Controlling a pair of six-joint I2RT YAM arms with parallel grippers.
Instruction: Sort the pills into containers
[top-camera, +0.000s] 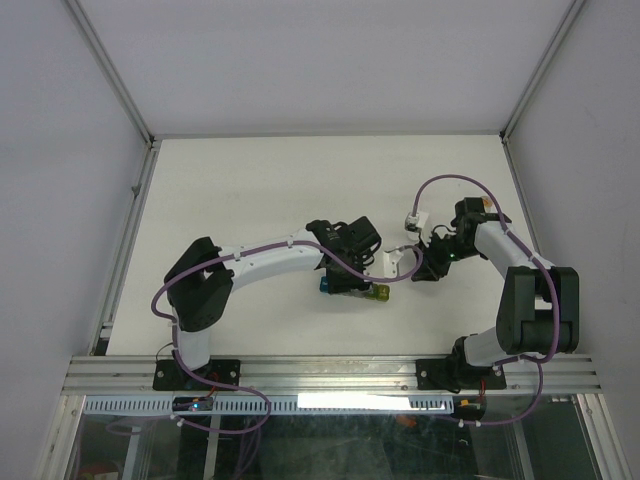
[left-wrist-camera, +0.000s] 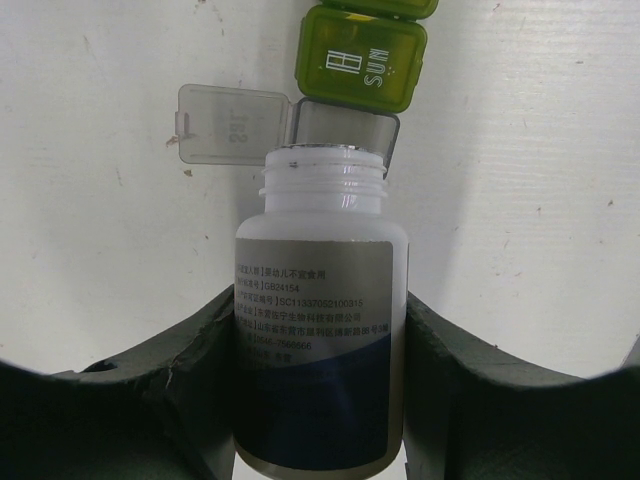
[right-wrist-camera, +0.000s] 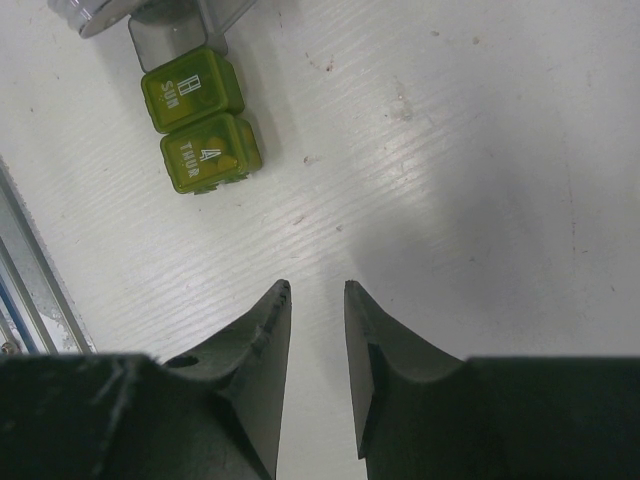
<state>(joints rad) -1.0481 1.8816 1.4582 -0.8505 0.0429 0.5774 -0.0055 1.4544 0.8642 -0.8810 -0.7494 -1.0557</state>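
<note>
Left tool (left-wrist-camera: 320, 335) is clenched on a white plastic bottle with a grey and dark blue label (left-wrist-camera: 320, 260), one finger pressed to each side of its body. The cap is off. The bottle's open mouth sits right at the clear grey plastic compartment (left-wrist-camera: 350, 125), whose translucent lid (left-wrist-camera: 232, 122) is flipped wide open to one side. I cannot tell whether mouth and compartment touch. Just past that is the yellow-green cube marked SUN (left-wrist-camera: 362, 60), lid shut. These cubes belong to the containers (top-camera: 358, 291), a short strip of small joined plastic cubes lying on the white tabletop (right-wrist-camera: 480, 150) under the left tool, between the two arms. Right tool (right-wrist-camera: 317, 300) hangs near the strip's yellow-green end, fingers slightly parted, gripping nothing.
</note>
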